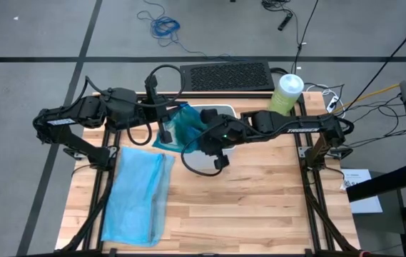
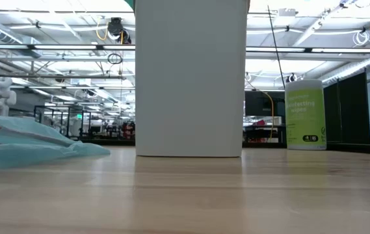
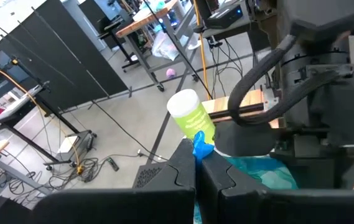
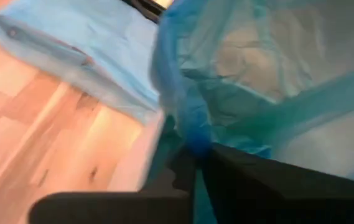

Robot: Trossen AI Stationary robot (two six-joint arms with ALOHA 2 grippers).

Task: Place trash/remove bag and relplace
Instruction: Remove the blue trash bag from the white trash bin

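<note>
Nearest, on the left of the table (image 1: 260, 207), the pale sky-blue replacement bag (image 1: 137, 194) lies flat and loose, seemingly parked there until the bin is bare. Just beyond it, the left end effector (image 3: 195, 163) is clenched on a bunched edge of the teal-green liner (image 1: 185, 123), apparently pinching one side of the rim so it can't slump back. The liner sits over the white bin (image 2: 191, 78) at the far middle of the table. To the right, the right end effector (image 4: 192, 163) is clamped on the liner's opposite edge, so both arms look set to spread it open over the bin. Far right stands the green canister (image 1: 286, 93), clear of the work. No trash is visible.
</note>
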